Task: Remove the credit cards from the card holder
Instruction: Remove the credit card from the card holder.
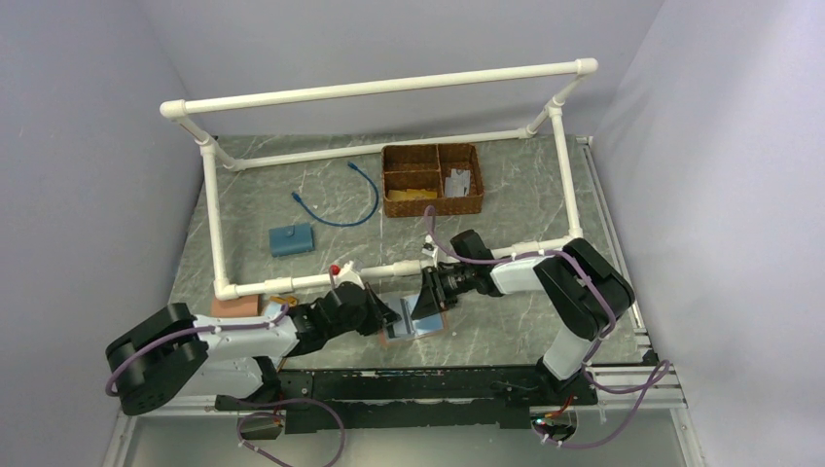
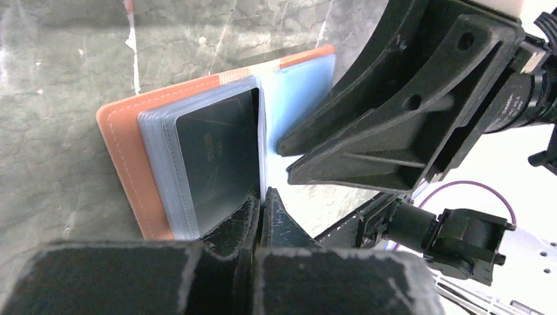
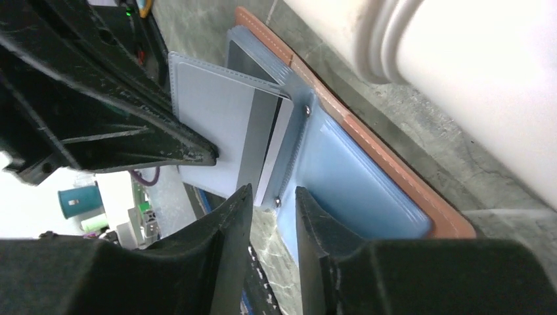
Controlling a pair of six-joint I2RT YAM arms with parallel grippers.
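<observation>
Fingers of the left gripper (image 2: 263, 197) are pressed tight together, tips at the holder's spine where the clear sleeves (image 2: 164, 170) hinge. Whether a thin sleeve edge is nipped between them I cannot tell. Fingers of the right gripper (image 3: 272, 203) stand apart, one on each side of the sleeve spine, and close nothing between them. One sleeve stands lifted off the stack, and the left gripper's tip touches its face in the right wrist view. A dark card (image 2: 213, 154) shows through the top sleeve, inside its pocket. The holder (image 2: 125, 157) lies open and flat on the table (image 1: 506, 331), orange-brown cover down and blue lining up, between the two grippers, which meet over it from left and right. It sits at the near side, just in front of the low bar of the pipe frame (image 1: 389, 86). Well behind it are a basket (image 1: 433, 180), a blue cable (image 1: 336, 209) and a blue wallet (image 1: 290, 238).
</observation>
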